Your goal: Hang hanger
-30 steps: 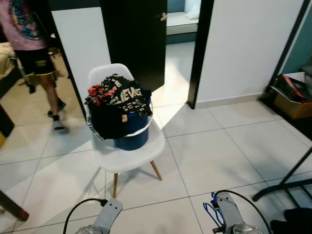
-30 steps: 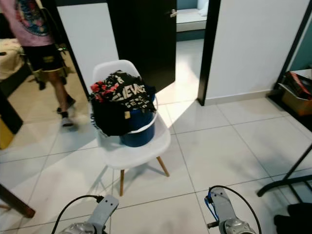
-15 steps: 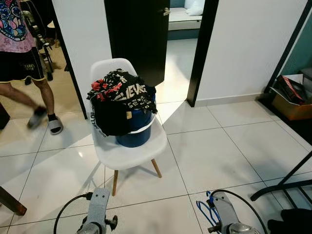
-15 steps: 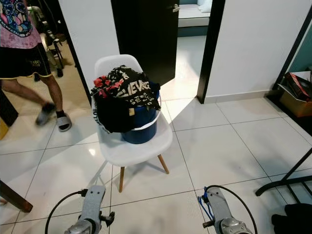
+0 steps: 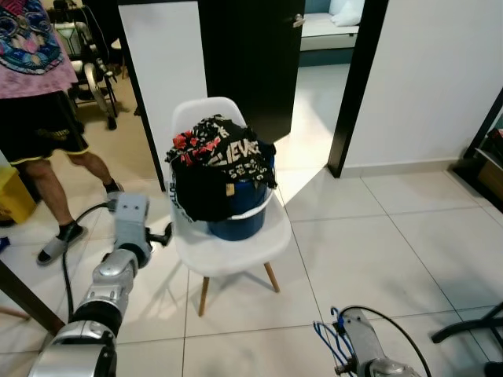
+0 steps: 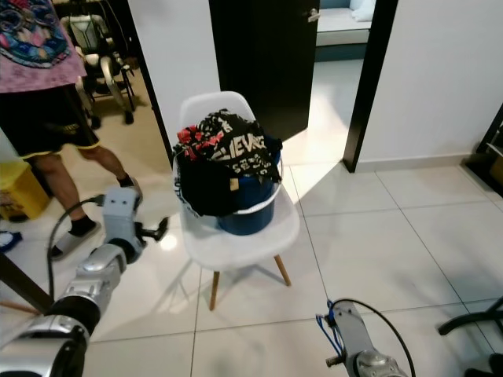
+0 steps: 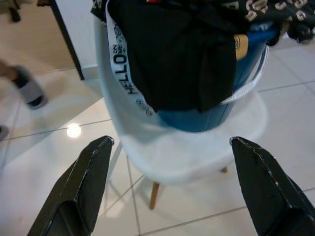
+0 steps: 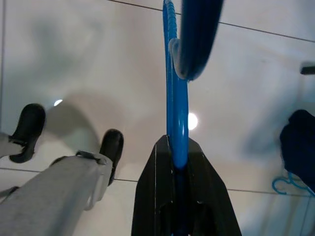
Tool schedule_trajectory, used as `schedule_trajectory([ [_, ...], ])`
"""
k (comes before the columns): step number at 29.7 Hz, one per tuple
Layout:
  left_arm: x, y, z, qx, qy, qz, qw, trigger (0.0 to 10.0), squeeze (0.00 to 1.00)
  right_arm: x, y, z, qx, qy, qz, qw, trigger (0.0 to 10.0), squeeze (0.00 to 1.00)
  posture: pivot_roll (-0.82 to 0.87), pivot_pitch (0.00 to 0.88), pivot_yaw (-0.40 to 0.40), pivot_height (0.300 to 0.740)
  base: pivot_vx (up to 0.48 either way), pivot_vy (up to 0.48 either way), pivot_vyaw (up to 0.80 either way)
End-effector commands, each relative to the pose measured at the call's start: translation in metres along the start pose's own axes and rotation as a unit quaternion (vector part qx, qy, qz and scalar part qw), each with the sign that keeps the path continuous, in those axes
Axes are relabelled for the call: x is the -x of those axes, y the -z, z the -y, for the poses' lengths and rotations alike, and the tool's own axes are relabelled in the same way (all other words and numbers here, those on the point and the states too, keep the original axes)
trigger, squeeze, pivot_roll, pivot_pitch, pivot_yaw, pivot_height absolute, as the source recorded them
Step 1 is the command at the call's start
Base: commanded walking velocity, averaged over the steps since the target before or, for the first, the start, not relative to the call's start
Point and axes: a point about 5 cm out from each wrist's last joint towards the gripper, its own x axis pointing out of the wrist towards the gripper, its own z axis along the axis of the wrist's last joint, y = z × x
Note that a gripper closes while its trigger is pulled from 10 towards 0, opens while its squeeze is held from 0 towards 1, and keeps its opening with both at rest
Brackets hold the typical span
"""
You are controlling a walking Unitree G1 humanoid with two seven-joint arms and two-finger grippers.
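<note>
From my head: my left arm reaches out left of the white plastic chair (image 5: 236,243), which carries a blue bucket (image 5: 240,216) heaped with black printed clothes (image 5: 216,161). Left wrist: my left gripper (image 7: 170,189) spreads wide before that chair. Right wrist: my right gripper (image 8: 179,196) is pinched tight around the blue plastic hanger (image 8: 176,113), low over the tiled floor (image 8: 88,54).

I'm looking at a home; tiled floor (image 5: 377,259), white chair (image 5: 236,251) carrying a laundry bucket (image 5: 240,212), bedroom doorway (image 5: 326,47).
</note>
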Motion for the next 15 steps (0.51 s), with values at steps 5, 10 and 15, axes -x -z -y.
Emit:
schedule_trajectory([
  [5, -0.009, -0.03, -0.004, 0.001, 0.008, 0.052, 0.999, 10.0, 0.0, 0.0, 0.002, -0.002, -0.007, -0.005, -0.001, 1.0, 10.0, 0.0, 0.0, 0.0, -0.008, 0.74, 0.282, 0.0, 0.0],
  [10, -0.01, -0.034, -0.002, 0.004, 0.013, 0.059, 0.998, 10.0, 0.0, 0.0, 0.002, -0.003, -0.01, -0.008, 0.001, 1.0, 10.0, 0.0, 0.0, 0.0, -0.007, 0.74, 0.286, 0.0, 0.0],
  [15, -0.009, -0.033, -0.001, 0.005, 0.016, 0.059, 0.998, 10.0, 0.0, 0.0, 0.002, -0.003, -0.011, -0.009, 0.001, 1.0, 10.0, 0.0, 0.0, 0.0, -0.007, 0.74, 0.289, 0.0, 0.0],
])
